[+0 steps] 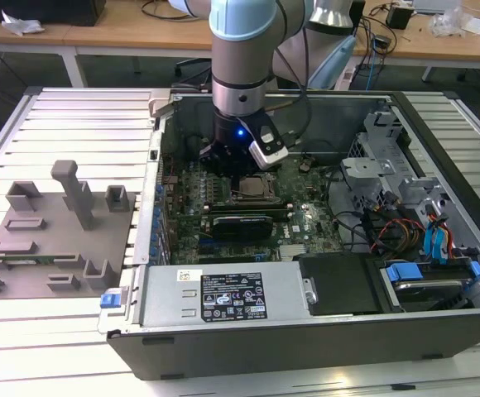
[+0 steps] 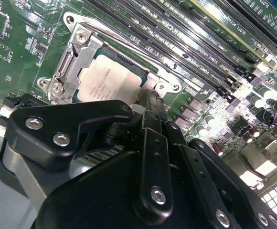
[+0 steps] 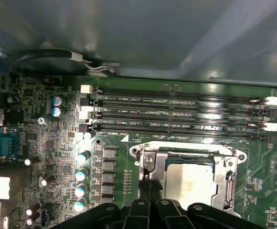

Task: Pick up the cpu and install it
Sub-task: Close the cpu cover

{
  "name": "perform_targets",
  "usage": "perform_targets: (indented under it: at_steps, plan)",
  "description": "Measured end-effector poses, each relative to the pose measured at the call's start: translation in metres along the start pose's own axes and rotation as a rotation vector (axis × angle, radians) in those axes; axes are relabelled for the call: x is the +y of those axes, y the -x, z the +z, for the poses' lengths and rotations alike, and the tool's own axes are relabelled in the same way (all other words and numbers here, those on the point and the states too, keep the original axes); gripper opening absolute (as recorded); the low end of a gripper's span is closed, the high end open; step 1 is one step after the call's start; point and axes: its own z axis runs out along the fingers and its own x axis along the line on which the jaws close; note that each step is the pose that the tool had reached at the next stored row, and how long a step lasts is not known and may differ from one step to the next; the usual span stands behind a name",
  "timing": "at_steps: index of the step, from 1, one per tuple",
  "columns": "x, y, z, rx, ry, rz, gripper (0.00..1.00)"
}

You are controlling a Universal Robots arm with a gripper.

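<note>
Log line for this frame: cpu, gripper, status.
cpu: lying in socket on motherboard | gripper: low over socket, at cpu's edge | hold on cpu: none

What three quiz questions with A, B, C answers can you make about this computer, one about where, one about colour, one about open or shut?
1. Where is the cpu?
A) in the socket on the green motherboard
B) on the grey block plate
C) on the wooden desk

2. What colour is the cpu's top?
A) red
B) blue
C) silvery

3. How is the computer case?
A) closed up
B) open, insides showing
C) packed in a box

Answers:
1 A, both wrist views show it lying in the socket.
2 C, it shines pale silver.
3 B, the exterior view looks straight into it.
</note>
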Motion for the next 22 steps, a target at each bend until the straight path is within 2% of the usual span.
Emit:
perform_targets:
  at_steps: [10,16,20,22]
  plan:
    - [0.0001,-0.0010,-0.0009,-0.0005,0.0008,0.000,0.11]
    - [-0.0001,-0.0010,-0.0096,-0.0001,0.0002,0.000,0.11]
    - [-0.0005,-0.0008,-0.0224,0.0000,0.0000,0.000,0.11]
    - [-0.0004,-0.0008,-0.0234,-0.0002,0.0001,0.000,0.11]
